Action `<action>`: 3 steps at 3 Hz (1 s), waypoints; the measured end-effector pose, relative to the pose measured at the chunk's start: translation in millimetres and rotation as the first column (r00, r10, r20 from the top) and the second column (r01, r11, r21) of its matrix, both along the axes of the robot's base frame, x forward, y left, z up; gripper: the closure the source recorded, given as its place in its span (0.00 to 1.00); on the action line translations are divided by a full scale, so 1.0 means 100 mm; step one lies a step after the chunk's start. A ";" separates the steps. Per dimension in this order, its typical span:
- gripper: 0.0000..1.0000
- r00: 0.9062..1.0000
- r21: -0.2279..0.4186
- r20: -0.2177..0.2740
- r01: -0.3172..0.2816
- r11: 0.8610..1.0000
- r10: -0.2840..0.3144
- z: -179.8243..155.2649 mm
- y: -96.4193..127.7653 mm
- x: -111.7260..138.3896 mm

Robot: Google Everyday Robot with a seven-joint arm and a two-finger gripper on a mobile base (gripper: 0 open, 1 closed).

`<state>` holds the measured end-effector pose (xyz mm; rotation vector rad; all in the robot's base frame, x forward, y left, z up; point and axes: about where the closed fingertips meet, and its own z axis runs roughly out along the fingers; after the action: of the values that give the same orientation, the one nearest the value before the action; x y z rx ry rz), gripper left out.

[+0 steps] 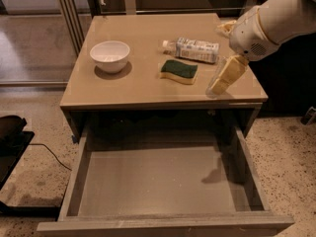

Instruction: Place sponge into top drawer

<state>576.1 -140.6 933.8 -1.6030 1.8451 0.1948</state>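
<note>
The sponge (179, 71), dark green on top with a yellow base, lies flat on the tan cabinet top (138, 83), right of centre. The top drawer (163, 181) stands pulled wide open below the cabinet top, its grey bottom bare. My gripper (218, 85) hangs from the white arm at the right and points down-left over the cabinet top's right front part. It is to the right of the sponge and a little nearer the front, not touching it.
A white bowl (110, 56) sits on the left of the cabinet top. A white-labelled plastic bottle (193, 49) lies on its side just behind the sponge. Speckled floor surrounds the cabinet. A dark object (10, 132) is at the left edge.
</note>
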 end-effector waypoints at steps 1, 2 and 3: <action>0.00 1.000 0.058 -0.012 -0.008 0.998 0.009 -0.10 0.11 0.21; 0.00 0.999 0.091 -0.047 -0.011 0.996 0.016 -0.25 0.22 0.35; 0.00 0.997 0.094 -0.079 0.009 0.996 -0.002 -0.41 0.33 0.57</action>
<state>632.9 -108.0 892.7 -1.5453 1.8714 0.3418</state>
